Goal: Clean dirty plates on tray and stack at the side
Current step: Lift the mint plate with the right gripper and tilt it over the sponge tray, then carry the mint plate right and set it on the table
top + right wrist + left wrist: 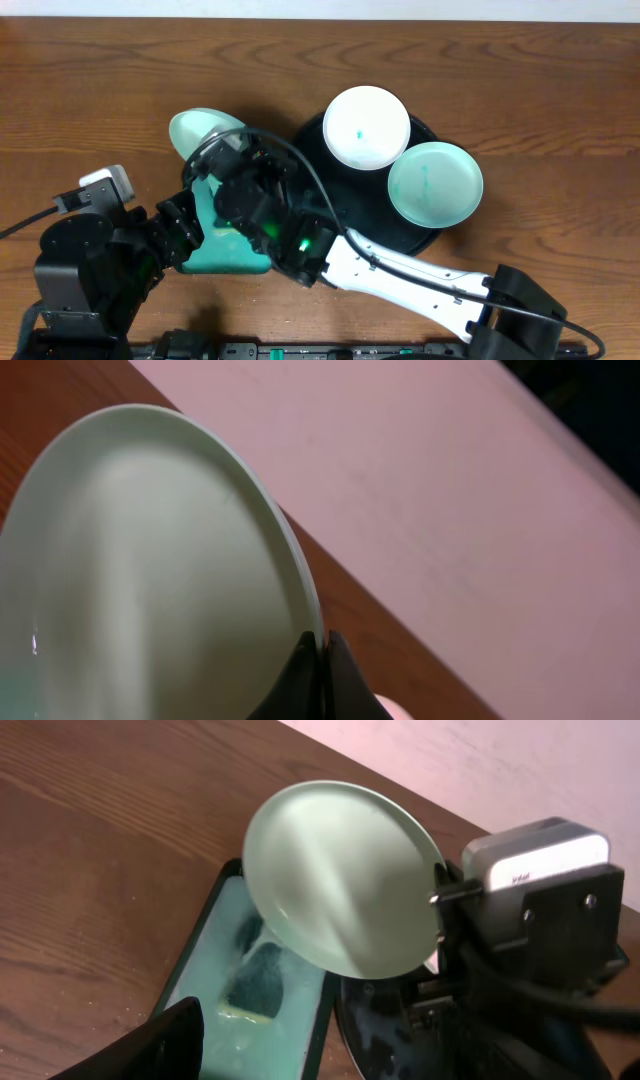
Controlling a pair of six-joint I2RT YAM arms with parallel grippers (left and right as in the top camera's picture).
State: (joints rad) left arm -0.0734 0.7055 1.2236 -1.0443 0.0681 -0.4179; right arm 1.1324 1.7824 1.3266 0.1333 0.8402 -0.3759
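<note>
My right gripper (pixel 322 647) is shut on the rim of a pale mint plate (pixel 150 570) and holds it tilted on edge. In the overhead view this plate (pixel 200 128) and gripper (pixel 230 150) are left of the black round tray (pixel 352 205). Two more plates lie on that tray, a white one (pixel 366 127) and a mint one (pixel 435 183), each with a teal smear. In the left wrist view the held plate (pixel 340 880) hangs over the teal tray. My left gripper (pixel 150 1045) is open and empty, high over that teal tray, with one finger showing.
A rectangular teal tray with a black rim (pixel 195 945) holds soapy water and a dark sponge (pixel 257 982); it also shows under both arms in the overhead view (pixel 228 250). Both arms crowd the table's front left. A pale wall runs behind the table.
</note>
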